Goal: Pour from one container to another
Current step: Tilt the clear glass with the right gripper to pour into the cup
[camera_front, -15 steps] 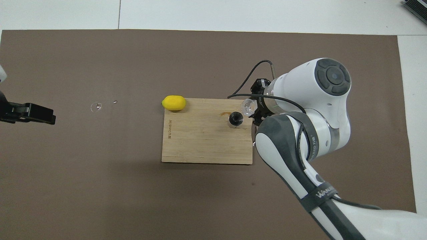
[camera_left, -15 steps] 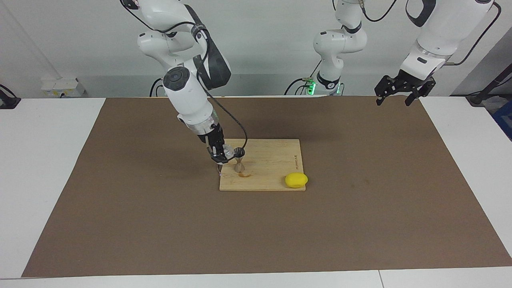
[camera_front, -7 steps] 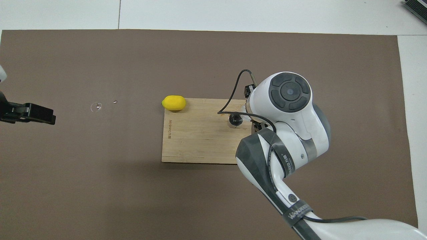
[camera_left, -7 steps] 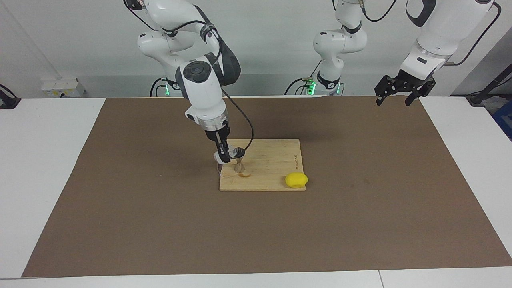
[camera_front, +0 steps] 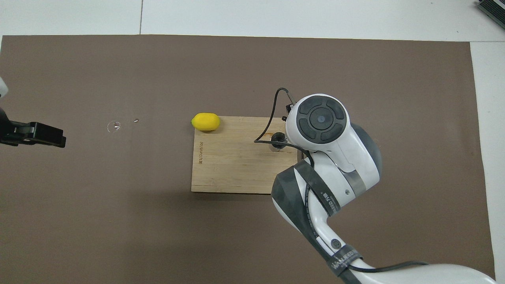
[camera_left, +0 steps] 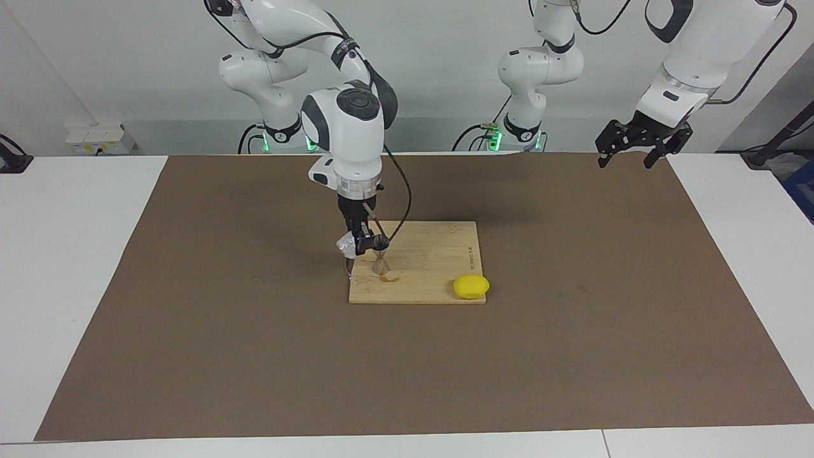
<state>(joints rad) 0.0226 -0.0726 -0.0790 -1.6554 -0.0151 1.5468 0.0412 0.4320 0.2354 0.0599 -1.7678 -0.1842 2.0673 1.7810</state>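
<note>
Since the earlier frames, right arm swung upright: its large wrist joint, formerly tilted toward the frame's left in the facing view, now stands straight above the board; tumbler still beside the jigger's rim. Left arm unchanged.

Right gripper (camera_left: 358, 245): centre-left of the facing view, over the cutting board's end nearest the right arm; fingers clamped on the glass tumbler (camera_left: 345, 243), held in the air, tilted. In the overhead view this arm's white wrist housing covers both gripper and tumbler.

Jigger (camera_left: 381, 264): upright on the cutting board (camera_left: 432, 267), just beside and below the tumbler, centre of the facing view; in the overhead view its dark mouth (camera_front: 278, 139) peeks out at the edge of the wrist housing. Black cable loops from the wrist over the board beside it.

Lemon (camera_left: 471, 286): at the board's corner farthest from the robots, toward the left arm's end; well apart from the jigger.

Brown mat (camera_left: 254, 356): covers the table under the board.

Small clear marks (camera_front: 114, 126): on the mat, left-centre of the overhead view.

Left gripper (camera_left: 639, 149): waits raised at upper right of the facing view, over the mat's corner; fingers spread apart, holding nothing.
</note>
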